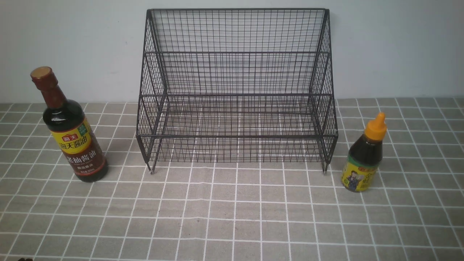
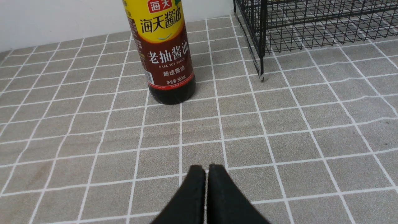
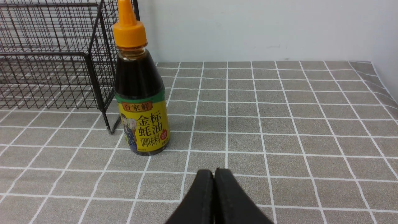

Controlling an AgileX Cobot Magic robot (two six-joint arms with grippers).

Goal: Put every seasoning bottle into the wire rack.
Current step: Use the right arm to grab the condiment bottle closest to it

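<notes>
The tall bottle [image 1: 72,141] with brown cap and yellow-and-red label stands upright on the cloth, left of the wire rack [image 1: 235,94]. It also shows in the left wrist view [image 2: 166,53]. The short bottle [image 1: 364,159] with orange nozzle cap stands upright by the rack's right front foot, and shows in the right wrist view [image 3: 140,102]. The rack is empty. My left gripper [image 2: 206,169] is shut and empty, well short of the tall bottle. My right gripper [image 3: 214,172] is shut and empty, short of the short bottle. Neither gripper shows in the front view.
A grey checked tablecloth [image 1: 232,217] covers the table. A pale wall [image 1: 72,43] rises right behind the rack. The rack's corners show in the left wrist view [image 2: 261,40] and the right wrist view [image 3: 93,68]. The cloth's right edge folds up at a side wall [image 3: 382,81].
</notes>
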